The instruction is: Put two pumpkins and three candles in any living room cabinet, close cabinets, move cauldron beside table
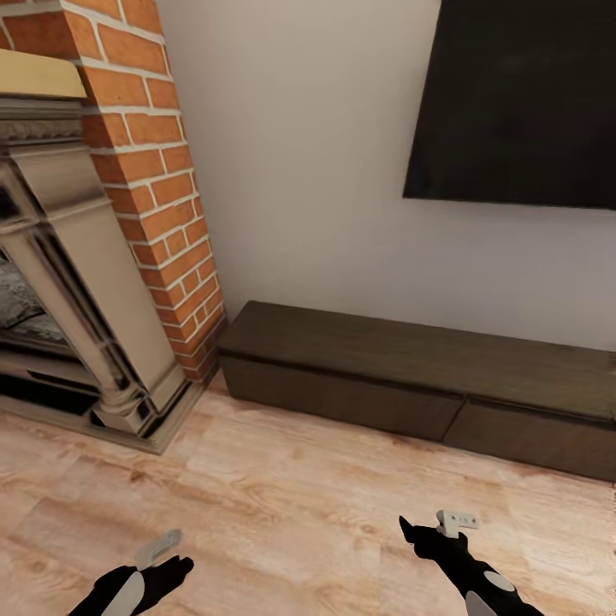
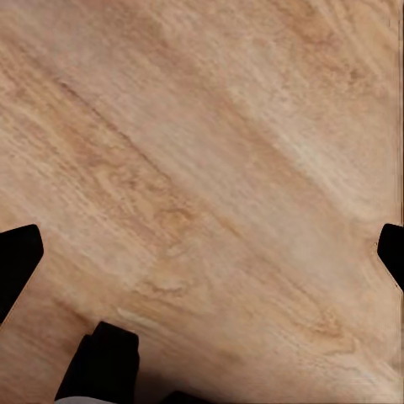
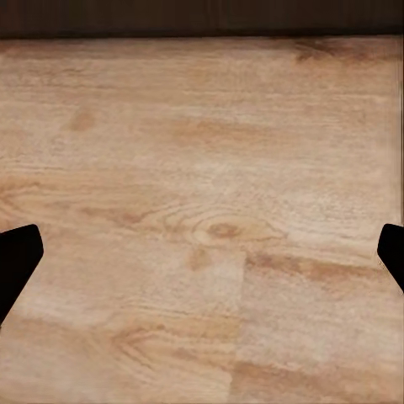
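Observation:
A long, low dark-brown cabinet (image 1: 411,359) stands against the white wall, and both of its plain fronts sit flush and shut. Its dark front also runs along the edge of the right wrist view (image 3: 202,17). My left gripper (image 1: 171,558) hovers low over the wooden floor, open, with nothing between its fingers (image 2: 17,261). My right gripper (image 1: 428,529) is likewise open and empty, a short way in front of the cabinet, its fingertips (image 3: 17,261) spread wide. The pumpkins, candles, cauldron and table are out of view.
An ornate fireplace (image 1: 77,282) with a red brick column (image 1: 162,171) stands at the left, beside the cabinet's end. A dark flat screen (image 1: 522,103) hangs on the wall above the cabinet. Pale wooden floor (image 1: 299,496) lies between me and the cabinet.

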Available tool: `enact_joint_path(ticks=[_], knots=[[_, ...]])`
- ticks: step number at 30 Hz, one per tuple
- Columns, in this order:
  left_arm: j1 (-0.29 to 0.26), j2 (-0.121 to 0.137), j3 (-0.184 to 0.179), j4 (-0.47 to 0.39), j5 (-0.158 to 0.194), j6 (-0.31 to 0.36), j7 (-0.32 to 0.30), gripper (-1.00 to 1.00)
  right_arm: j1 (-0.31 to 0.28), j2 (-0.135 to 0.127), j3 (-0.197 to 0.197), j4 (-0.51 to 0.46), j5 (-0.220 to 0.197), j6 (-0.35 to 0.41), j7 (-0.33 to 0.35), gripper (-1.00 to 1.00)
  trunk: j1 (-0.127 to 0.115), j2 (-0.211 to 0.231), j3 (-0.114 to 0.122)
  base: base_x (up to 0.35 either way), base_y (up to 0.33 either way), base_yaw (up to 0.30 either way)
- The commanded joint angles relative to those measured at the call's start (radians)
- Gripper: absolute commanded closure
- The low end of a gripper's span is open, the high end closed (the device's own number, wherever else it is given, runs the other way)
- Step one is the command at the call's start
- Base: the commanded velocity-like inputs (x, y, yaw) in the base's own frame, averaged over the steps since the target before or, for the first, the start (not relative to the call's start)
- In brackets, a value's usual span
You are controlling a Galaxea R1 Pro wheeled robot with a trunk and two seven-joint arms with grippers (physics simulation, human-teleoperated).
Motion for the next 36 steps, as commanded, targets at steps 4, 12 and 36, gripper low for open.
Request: enact_joint_path(ticks=[4,12,36], knots=[[0.0,0.002,-0.008,-0.003,0.011,0.002,0.009,-1.0,-0.002,-0.001,0.006,-0.001,-0.012,-0.004,-0.008,-1.0,0.0,0.0,0.002,0.265,0.168,-0.28],[0.0,0.002,-0.007,-0.003,0.011,0.002,0.01,-1.0,-0.002,-0.002,0.006,-0.001,-0.013,-0.004,-0.008,-1.0,0.0,0.0,0.007,0.267,0.161,-0.28],[0.0,0.002,-0.008,-0.003,0.012,-0.016,0.009,-1.0,-0.002,-0.002,0.006,-0.003,-0.008,-0.006,-0.01,-1.0,0.0,0.0,0.016,0.161,0.039,-0.169]])
